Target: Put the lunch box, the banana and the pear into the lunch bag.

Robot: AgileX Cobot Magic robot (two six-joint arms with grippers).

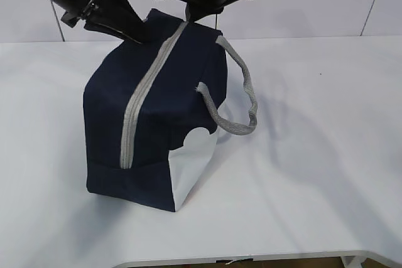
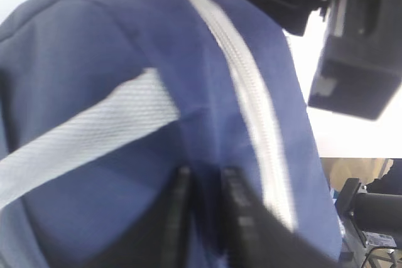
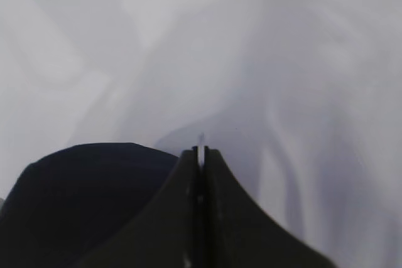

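Lunch bag (image 1: 163,111): zipped, standing nearer table's front edge than its far edge, left of centre (no readable writing).
Left gripper (image 2: 204,183): pinched on navy fabric beside zipper (image 2: 251,92).
Right gripper (image 3: 200,152): closed at bag's far end, thin pale sliver between tips (unidentifiable).
Table (image 1: 314,155): white, plain.

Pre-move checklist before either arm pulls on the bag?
1. Lunch bag upright on table: ok.
2. Zipper closed along the visible run: ok.
3. Left pincer shut on bag fabric beside the zipper: ok.
4. Right pincer shut on a thin pale piece at the bag's far end; the ring pull?: cannot tell.
5. Lunch box, banana, pear inside: cannot tell, none visible.
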